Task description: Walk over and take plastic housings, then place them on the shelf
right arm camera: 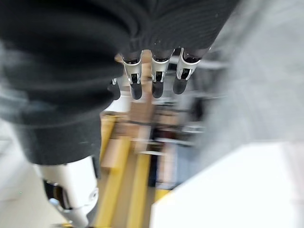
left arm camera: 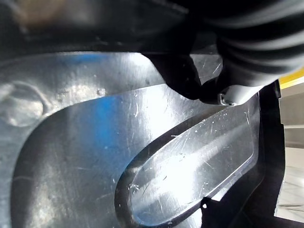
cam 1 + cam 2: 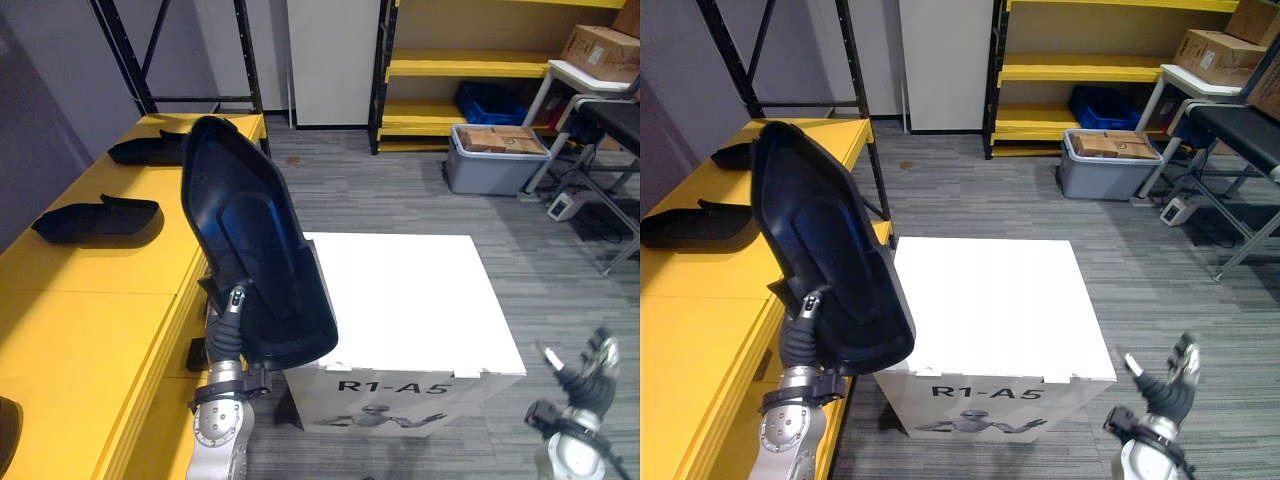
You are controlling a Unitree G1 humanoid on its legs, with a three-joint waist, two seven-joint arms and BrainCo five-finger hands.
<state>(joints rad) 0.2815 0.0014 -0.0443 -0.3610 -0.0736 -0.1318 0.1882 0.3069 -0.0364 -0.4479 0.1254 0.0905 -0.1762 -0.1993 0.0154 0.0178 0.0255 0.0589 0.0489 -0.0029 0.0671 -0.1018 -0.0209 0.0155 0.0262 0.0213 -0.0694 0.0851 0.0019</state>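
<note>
Black glossy plastic housing (image 3: 255, 235), upright, left hand (image 3: 230, 325) fingers clasping it; right hand (image 3: 590, 378) fingers relaxed.

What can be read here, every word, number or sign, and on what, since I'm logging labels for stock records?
"R1-A5": on the front face of the white box, above a printed figure.
Print on the cardboard box at the upper right: too small to read.
Print on the carton in the grey bin: too small to read.
Plastic housing held in the left hand: no text seen.
</note>
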